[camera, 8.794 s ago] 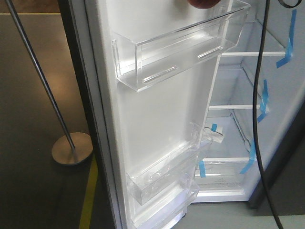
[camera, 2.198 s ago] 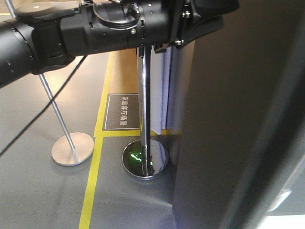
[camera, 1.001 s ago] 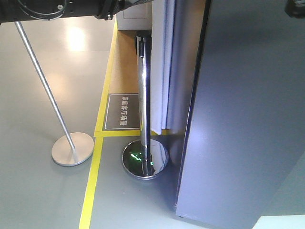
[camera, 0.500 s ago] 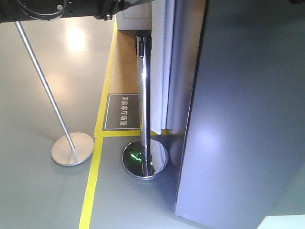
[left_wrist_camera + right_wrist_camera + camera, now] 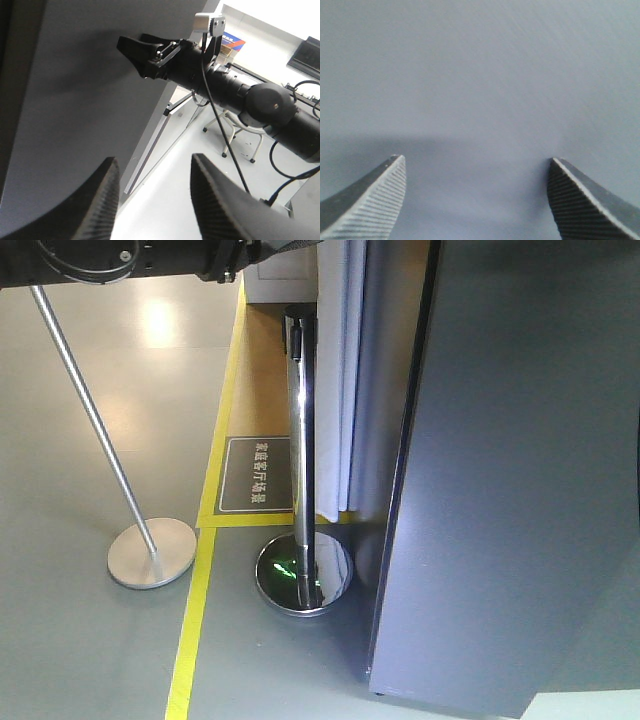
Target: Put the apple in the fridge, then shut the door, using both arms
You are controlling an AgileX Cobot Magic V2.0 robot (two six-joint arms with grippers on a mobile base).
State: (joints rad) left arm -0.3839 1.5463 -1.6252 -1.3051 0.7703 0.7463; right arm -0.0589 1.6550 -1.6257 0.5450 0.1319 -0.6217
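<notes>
The door (image 5: 510, 490) presents only its grey outer face in the front view and is still ajar, angled out from the fridge (image 5: 385, 390) body; no white interior, shelf or bin is visible. Several seconds earlier the same view showed the open door's inner face with its clear bins and the taped shelves, so the door has been swung round. Over the last second the door face has swung further toward closed, which suggests the closing stroke is still under way. The right gripper (image 5: 475, 200) faces the grey panel with its jaws spread wide and nothing between them; whether the tips touch the surface cannot be determined. The left gripper (image 5: 152, 200) is likewise spread wide and empty, held beside the door. The apple is not visible in any view; presumably it is inside the fridge. Judged remaining work: keep pushing the door until it is shut.
</notes>
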